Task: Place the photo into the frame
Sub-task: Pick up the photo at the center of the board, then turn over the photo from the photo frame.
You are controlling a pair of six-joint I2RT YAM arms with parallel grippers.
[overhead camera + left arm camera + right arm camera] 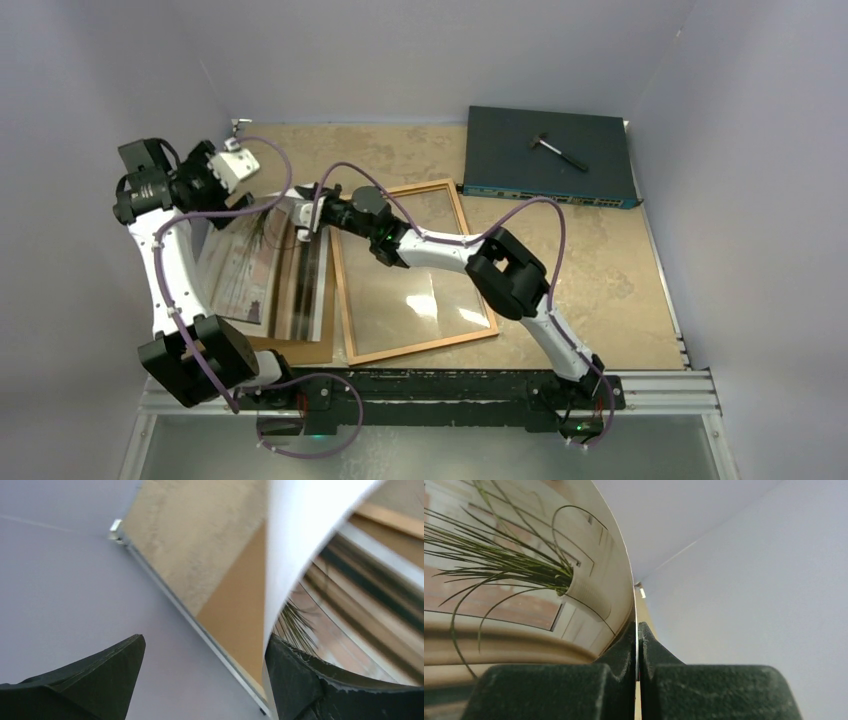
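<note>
Orange-brown frame [425, 347] lies just right of our photo [262, 272], long sides roughly parallel, so we judge the carry goes rightward: our right gripper [638, 630] is pinched on the photo's raised far edge, our left gripper [206, 640] stands agape beside it, holding nothing.

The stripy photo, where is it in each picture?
Top external: large glossy striped photo left of centre, beside the orange-brown wooden frame.
Left wrist: photo at upper right, white back curling over.
Right wrist: photo fills the left; black right fingers pinch its edge.
Shared landmark: pale grey wall.
</note>
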